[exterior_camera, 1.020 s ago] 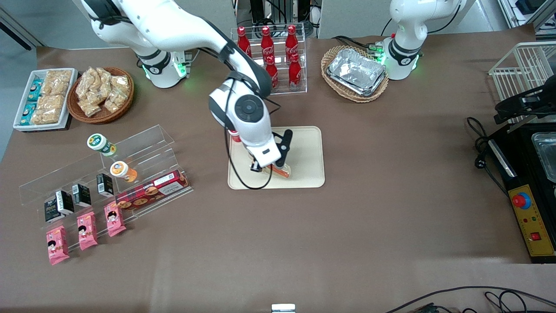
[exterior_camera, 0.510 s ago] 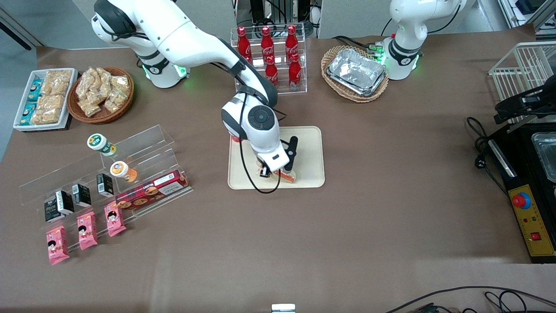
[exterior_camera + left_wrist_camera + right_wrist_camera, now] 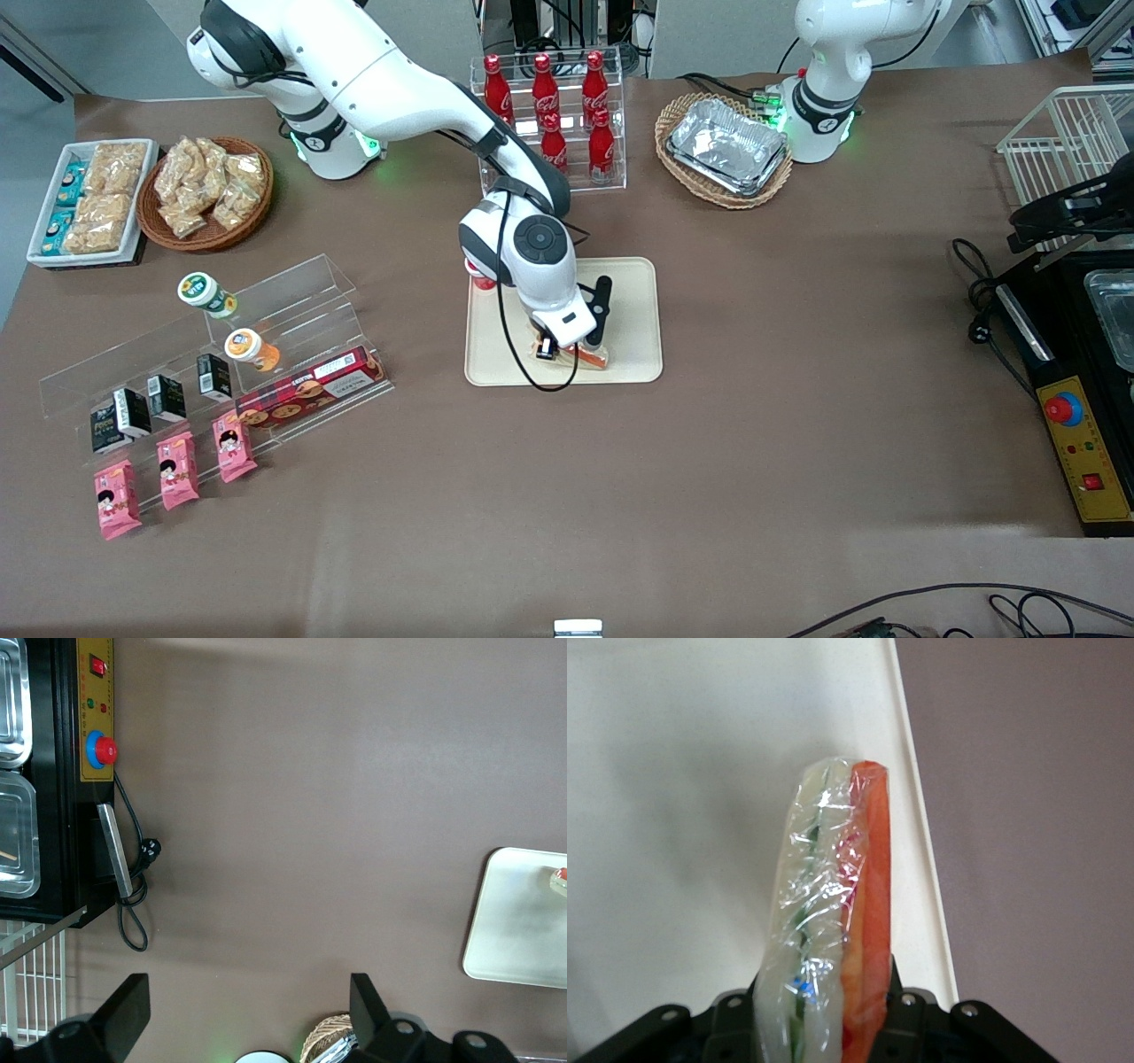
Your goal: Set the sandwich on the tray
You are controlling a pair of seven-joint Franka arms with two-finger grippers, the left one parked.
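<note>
While the gripper [image 3: 571,348] lets go of the sandwich [image 3: 833,912] set edge-up between its fingers, on the tray [image 3: 633,310] near the rim closest to the front camera, finish the release, keeping inside the rim.

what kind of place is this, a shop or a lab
Likely a robotics lab staged as a snack shop: red cola bottles on clear acrylic shelving, pink snack packets, and the gripper releasing a plastic-wrapped sandwich on a cream-beige rectangular tray.
</note>
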